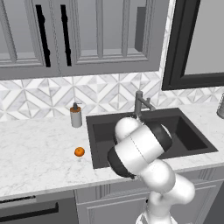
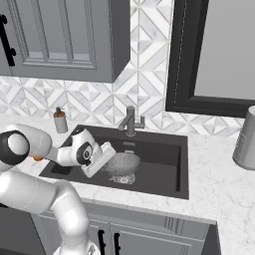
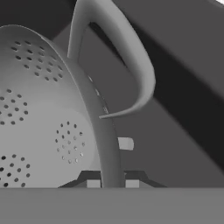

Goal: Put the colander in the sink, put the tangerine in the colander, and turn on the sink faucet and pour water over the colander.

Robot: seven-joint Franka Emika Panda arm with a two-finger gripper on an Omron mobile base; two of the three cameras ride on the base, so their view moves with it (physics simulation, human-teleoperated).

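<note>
The grey perforated colander point(image 2: 124, 163) sits low inside the dark sink point(image 2: 164, 167), over the drain area. My gripper point(image 2: 109, 158) reaches in from the left and is shut on the colander's rim. In the hand view the rim point(image 3: 103, 131) runs between my fingertips, my gripper point(image 3: 109, 181) pinches it, and a loop handle point(image 3: 131, 57) curves above. Whether the colander rests on the sink floor I cannot tell. The tangerine point(image 1: 79, 152) lies on the marble counter left of the sink point(image 1: 192, 135). The sink faucet point(image 1: 140, 105) point(image 2: 130, 121) stands behind the basin; no water is seen running.
A soap dispenser point(image 1: 76, 116) point(image 2: 60, 121) stands at the back left of the sink. A grey canister point(image 2: 246, 139) is on the counter at the far right. Cabinets hang above the counter, and a dark-framed window point(image 2: 219, 55) is behind the sink.
</note>
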